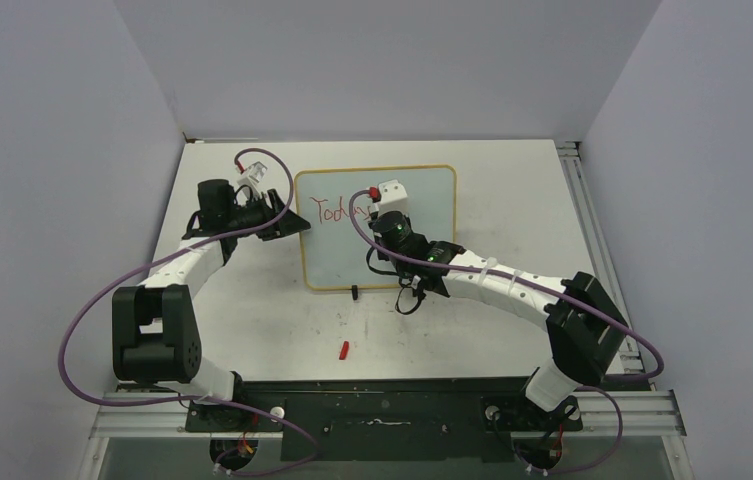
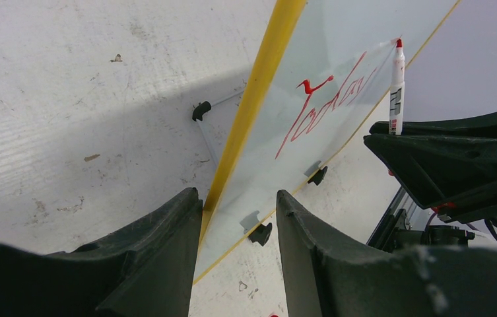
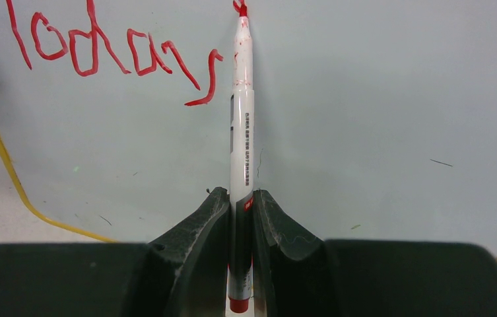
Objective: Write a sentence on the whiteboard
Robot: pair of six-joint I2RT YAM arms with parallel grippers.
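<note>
The whiteboard (image 1: 422, 250) stands propped up on the table, yellow-framed. Red words of the sentence (image 3: 100, 56) read roughly "Today" with a hooked stroke after it. My right gripper (image 3: 240, 198) is shut on a white marker (image 3: 241, 132) with a red tip, and the tip touches the board just right of the last stroke. My left gripper (image 2: 235, 198) sits at the board's left side (image 1: 287, 220), with the edge of the board between its fingers. One fingertip (image 2: 189, 198) rests against the yellow frame (image 2: 259, 86). The other is in front of the board's face.
A small red marker cap (image 1: 345, 349) lies on the table in front of the board. Black clip feet (image 2: 260, 232) stick out along the board's near edge. Walls close in the table on three sides, and a metal rail (image 1: 592, 210) runs down its right edge.
</note>
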